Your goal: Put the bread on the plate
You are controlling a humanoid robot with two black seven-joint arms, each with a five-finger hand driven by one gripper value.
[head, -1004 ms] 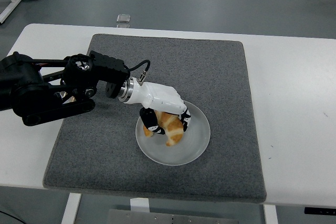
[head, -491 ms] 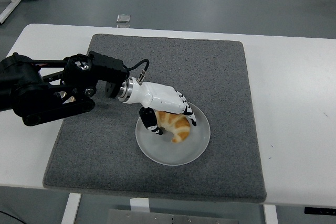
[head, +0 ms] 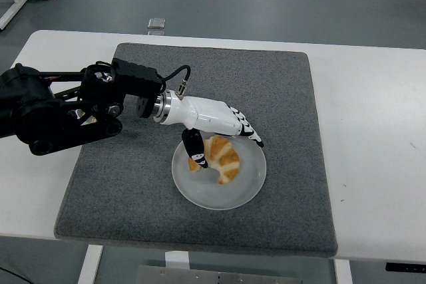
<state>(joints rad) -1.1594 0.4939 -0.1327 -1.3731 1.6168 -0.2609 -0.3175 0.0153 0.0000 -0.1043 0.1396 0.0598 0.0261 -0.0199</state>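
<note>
Head view: bread [head: 221,159] lies on the plate [head: 246,187] near the mat's [head: 279,91] middle, left hand [head: 223,128] just above with fingers spread, holding nothing; release step, next likely a clean lift away.

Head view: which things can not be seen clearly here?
- Croissant, left end: behind the left hand's thumb; contact unclear.
- Plate, far rim: covered by the hand.
- Small object on the floor beyond the table: too small to identify.
- Right arm: outside the picture.
</note>
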